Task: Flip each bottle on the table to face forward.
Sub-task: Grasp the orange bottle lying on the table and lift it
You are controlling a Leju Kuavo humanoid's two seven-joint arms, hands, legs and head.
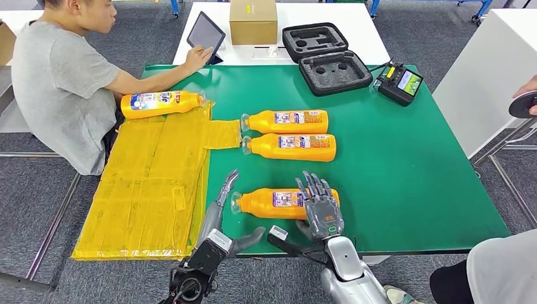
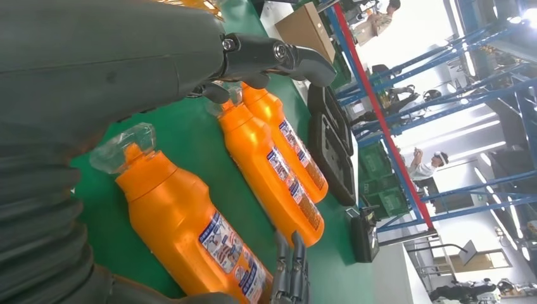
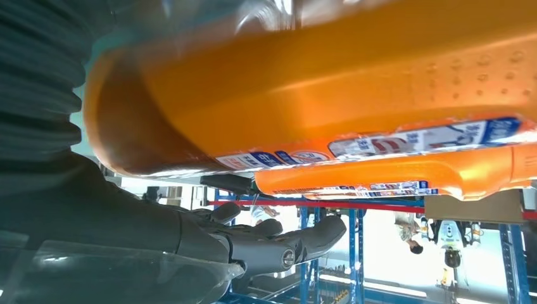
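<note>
Four orange bottles lie on their sides on the green table (image 1: 405, 177). The nearest bottle (image 1: 272, 202) (image 2: 183, 221) (image 3: 316, 82) has its clear cap pointing left and a label facing up. My right hand (image 1: 321, 209) (image 3: 190, 234) is spread over its base end, fingers apart and not closed around it. My left hand (image 1: 218, 212) (image 2: 95, 69) is beside the cap with its fingers straight, holding nothing. Two more bottles (image 1: 288, 121) (image 1: 291, 147) lie side by side behind it. The fourth bottle (image 1: 158, 104) rests at the far end of the yellow sheet (image 1: 152, 183).
A person sits at the left touching a tablet (image 1: 204, 35). At the back are a cardboard box (image 1: 253, 20), an open black foam case (image 1: 326, 58) and a handheld controller (image 1: 399, 82). Another person's knee (image 1: 506, 272) is at the near right corner.
</note>
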